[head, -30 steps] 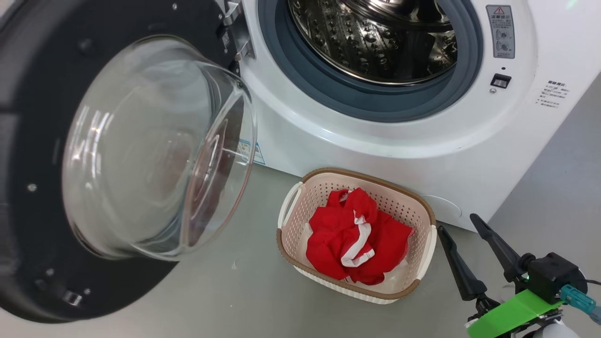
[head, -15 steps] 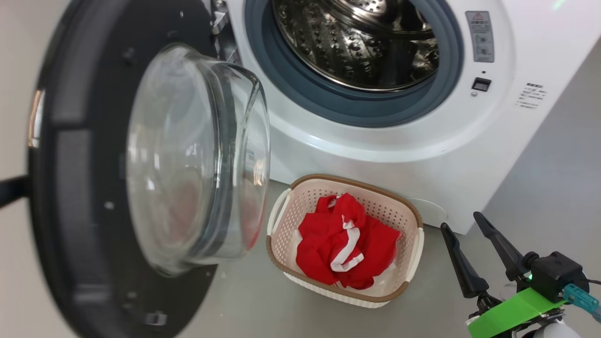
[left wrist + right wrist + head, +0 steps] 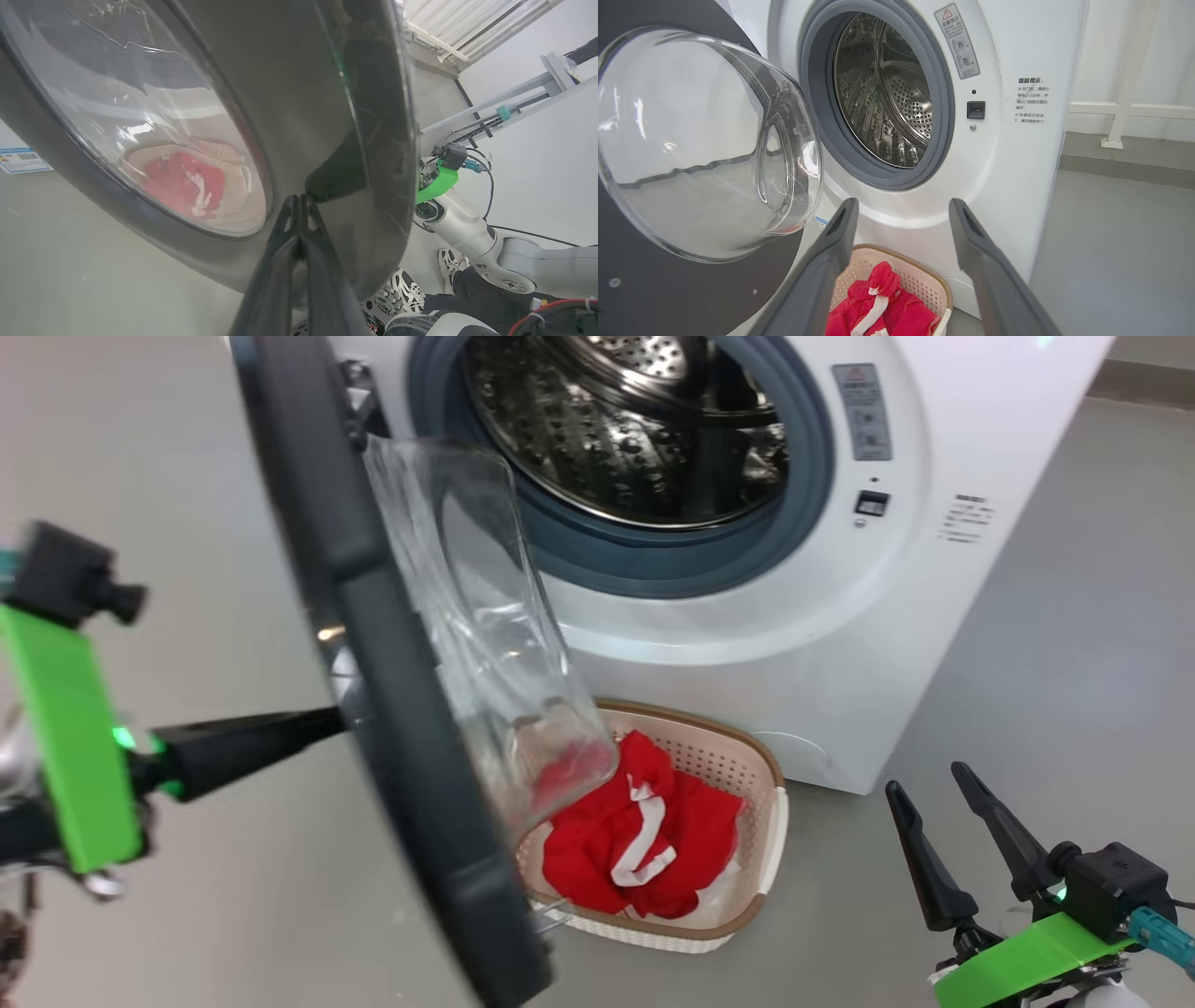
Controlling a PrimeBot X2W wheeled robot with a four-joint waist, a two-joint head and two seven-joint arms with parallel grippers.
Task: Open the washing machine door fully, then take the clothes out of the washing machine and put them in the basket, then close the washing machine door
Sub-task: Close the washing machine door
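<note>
The washing machine stands with its steel drum bare. In the head view its door is nearly edge-on, and the glass bowl faces the opening. My left gripper is shut, with its tips pressed against the door's outer black face, holding nothing. The red clothes lie in the cream basket on the floor below the opening. At the lower right my right gripper is open and empty, apart from the basket. In the right wrist view the right gripper points at the machine front.
The basket sits close under the door's swing. Grey floor spreads to the machine's right. In the left wrist view a person's shoes stand on the floor near my right arm. A white rail runs along the wall behind.
The door has swung from wide open toward the machine and now stands about edge-on. My left gripper has come into view behind it. The camera shifted too. The right gripper stayed open.
</note>
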